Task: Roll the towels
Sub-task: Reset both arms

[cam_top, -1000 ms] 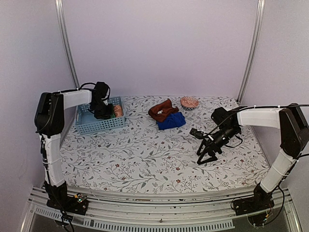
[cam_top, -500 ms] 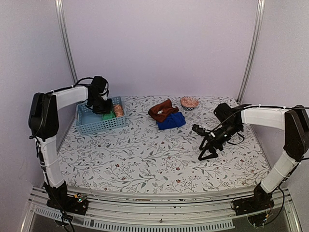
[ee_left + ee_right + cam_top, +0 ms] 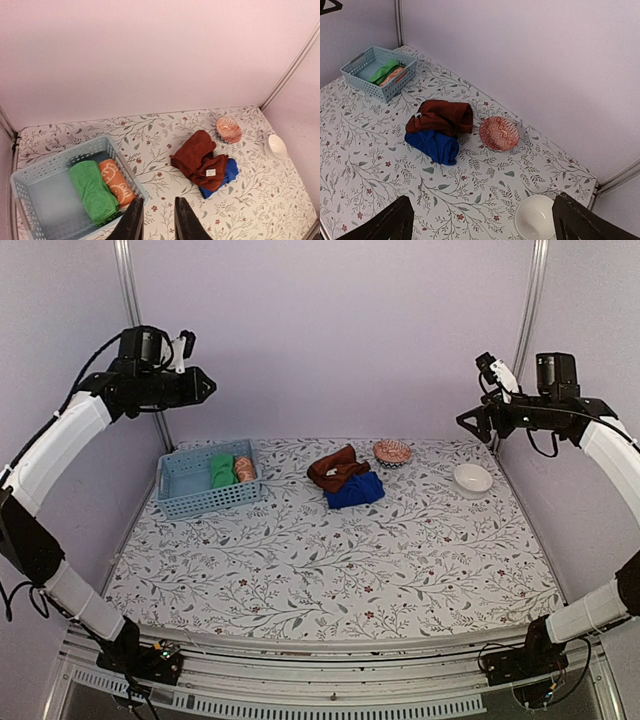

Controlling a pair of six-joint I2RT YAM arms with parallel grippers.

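- Two towels, the green towel [image 3: 92,192] and the orange towel [image 3: 116,182], lie rolled side by side in the basket [image 3: 30,175], below my left hand [image 3: 158,202].
- The rust-brown towel [image 3: 197,157] lies crumpled, overlapping the blue towel [image 3: 227,175], on the tabletop [image 3: 165,130] far beneath both hands.
- My left hand is slightly parted, pinching nothing.
- My right hand [image 3: 482,200] is spread wide and empty, high over the white bowl [image 3: 535,217].
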